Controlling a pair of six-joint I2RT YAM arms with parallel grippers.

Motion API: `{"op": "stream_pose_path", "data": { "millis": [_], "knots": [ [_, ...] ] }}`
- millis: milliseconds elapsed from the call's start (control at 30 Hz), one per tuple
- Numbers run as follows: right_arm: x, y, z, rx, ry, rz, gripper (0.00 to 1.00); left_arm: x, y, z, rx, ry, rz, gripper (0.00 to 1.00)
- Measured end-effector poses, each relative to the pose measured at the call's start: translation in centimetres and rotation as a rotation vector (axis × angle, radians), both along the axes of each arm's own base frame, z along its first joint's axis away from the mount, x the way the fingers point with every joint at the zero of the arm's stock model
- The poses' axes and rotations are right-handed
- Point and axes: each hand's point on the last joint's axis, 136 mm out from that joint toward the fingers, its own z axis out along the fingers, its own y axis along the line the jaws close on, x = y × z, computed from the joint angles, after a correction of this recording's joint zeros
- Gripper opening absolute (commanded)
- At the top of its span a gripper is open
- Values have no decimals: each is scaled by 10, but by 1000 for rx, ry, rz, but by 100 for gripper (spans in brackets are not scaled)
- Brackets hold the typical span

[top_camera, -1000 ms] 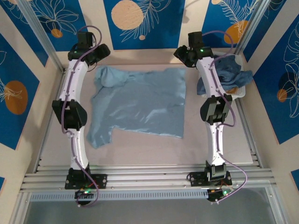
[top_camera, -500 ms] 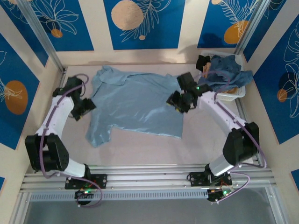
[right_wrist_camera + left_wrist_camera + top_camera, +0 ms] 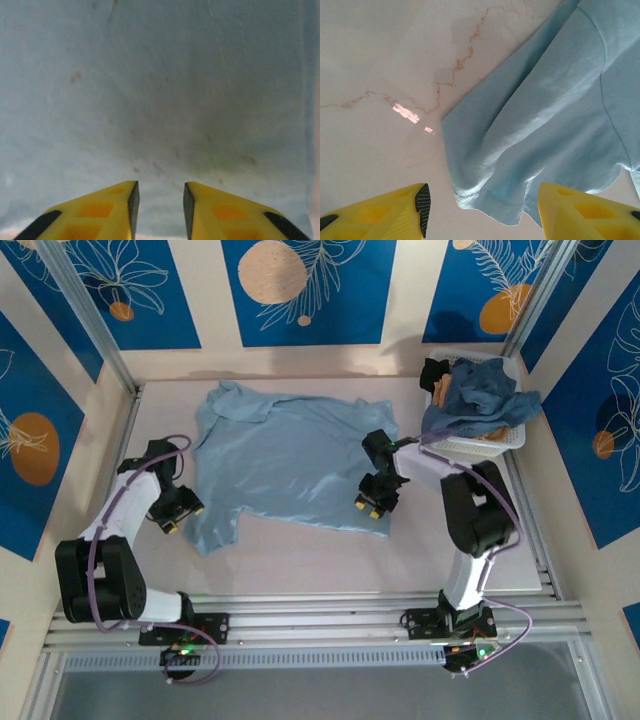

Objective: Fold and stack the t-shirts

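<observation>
pale sky-blue t-shirt (image 3: 290, 465) spread across the middle of the worktop (image 3: 300, 560), mostly flat, far-left sleeve bunched up, near-left sleeve lying out toward the near edge. dusty-blue t-shirt (image 3: 485, 390) heaped in the white slatted basket (image 3: 510, 440) at the far-right corner, spilling over the rim.

left gripper (image 3: 178, 514) low over the worktop, just beside the outer side of the near-left sleeve. seen from the left wrist: yellow fingers (image 3: 395, 215) spread wide, sleeve hem lying between and just ahead of them, pale worktop beyond marked with thin brown veins. no telling whether cloth and fingers touch.

right gripper (image 3: 372, 505) down on the right side of the pale sky-blue t-shirt, close to its near-right corner. seen from the right wrist: yellow fingers (image 3: 100, 210) parted by a narrow gap only, blue cloth showing through that gap and spreading out ahead, a sliver of pinkish worktop along the right edge.
</observation>
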Motion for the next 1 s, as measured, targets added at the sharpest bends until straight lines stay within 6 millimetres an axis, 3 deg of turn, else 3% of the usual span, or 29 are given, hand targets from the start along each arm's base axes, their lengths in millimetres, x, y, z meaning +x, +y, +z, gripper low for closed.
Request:
{"op": "stream_pose_path", "data": {
  "millis": [133,333,467,633,800,900,1000],
  "knots": [
    [8,-21,-9,-34,59,-59,29,0,3,5,17,-17,-2,59],
    [23,-88,-9,-58,90,-248,28,-6,1,10,10,-22,-15,55],
    [29,-116,-9,-52,88,-321,30,-17,-9,5,-37,-13,-28,55],
    [34,-109,3,-37,37,-271,38,-53,-46,-17,-153,48,-72,58],
    [33,-97,44,-13,-91,-225,46,-87,-80,-32,-245,91,-97,60],
    [20,-103,62,-7,-143,-233,47,-93,-89,-41,-280,101,-63,60],
    [2,-112,62,-10,-142,-258,48,-92,-95,-47,-297,110,-36,58]
  ]
}}
